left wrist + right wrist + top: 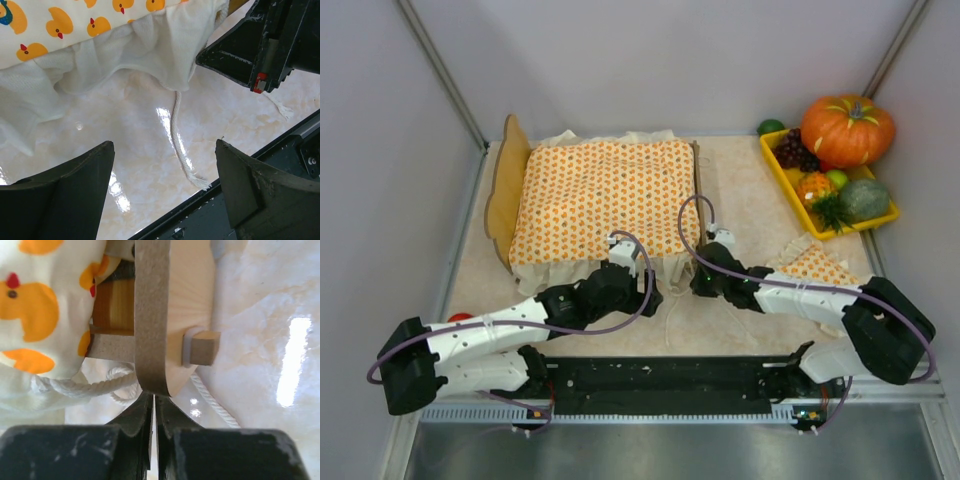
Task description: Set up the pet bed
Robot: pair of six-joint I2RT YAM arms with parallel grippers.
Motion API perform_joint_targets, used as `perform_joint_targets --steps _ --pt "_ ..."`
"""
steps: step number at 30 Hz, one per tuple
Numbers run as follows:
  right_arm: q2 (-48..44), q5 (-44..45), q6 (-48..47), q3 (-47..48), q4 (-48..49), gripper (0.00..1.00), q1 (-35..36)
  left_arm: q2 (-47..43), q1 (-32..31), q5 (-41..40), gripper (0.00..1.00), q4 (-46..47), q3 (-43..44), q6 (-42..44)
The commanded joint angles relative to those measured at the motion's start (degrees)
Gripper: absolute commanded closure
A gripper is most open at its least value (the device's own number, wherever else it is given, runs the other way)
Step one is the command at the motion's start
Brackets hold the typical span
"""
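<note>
Bedspread stage, by my judgement: the pet bed (507,185) stands in the upper left-centre of the overhead view, headboard to the left. The duck-print bedspread (600,195) already covers it.

My right gripper (152,397) is pinched fully together just under the lower corner of the footboard (152,315), and I see nothing between the fingers. My left gripper (164,145) is spread wide and empty, low over the table (760,200) beside the ruffle (150,55).

The pillow (817,265) lies at right, partly under my right forearm and well apart from the bed. The next move probably calls for backing the right arm off, parting its fingers and fetching it.

Obstructions: a loose white cord (177,140) trails between my left fingers and could snag. The yellow tray (790,185) with the pumpkin (847,130) sits upper right, clear of the work.
</note>
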Motion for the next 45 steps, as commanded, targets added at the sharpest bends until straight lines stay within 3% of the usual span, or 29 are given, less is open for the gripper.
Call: perform_joint_targets --steps 1,8,15,19,27,30,33,36,37,45 --pt "-5.4 5.3 -3.2 0.6 -0.6 1.0 0.7 0.2 -0.3 -0.6 0.14 1.7 -0.3 -0.2" --pt "-11.6 13.3 -6.0 -0.5 -13.2 1.0 0.6 2.4 -0.3 0.8 0.15 2.0 1.1 1.4" --pt "-9.8 18.9 -4.1 2.0 -24.9 1.0 -0.4 3.1 -0.2 2.7 0.15 2.9 1.2 2.4" --pt "-6.8 21.5 -4.2 4.3 -28.5 1.0 -1.3 3.2 -0.3 3.2 0.15 2.9 1.3 2.9" --pt "2.5 21.5 -9.1 8.7 -26.6 1.0 -1.3 4.3 -0.3 4.2 0.15 3.2 1.8 4.1" --pt "5.5 21.3 -11.5 10.4 -26.4 0.95 -1.6 4.8 -0.3 4.6 0.15 3.0 2.4 4.3" --pt "4.1 19.2 -10.5 10.2 -26.6 0.82 -1.7 4.7 -0.3 4.6 0.15 3.1 2.5 4.6" --pt "-1.9 17.3 -9.0 8.0 -26.9 0.65 -1.9 4.4 -0.2 4.0 0.15 2.9 2.4 4.6" --pt "-3.6 16.4 -7.8 7.5 -27.1 0.54 -1.9 4.4 -0.3 4.0 0.14 2.8 2.4 4.6" --pt "-20.7 9.9 0.7 0.3 -32.7 0.52 -2.0 4.2 -0.3 3.7 0.14 2.9 2.6 5.0"
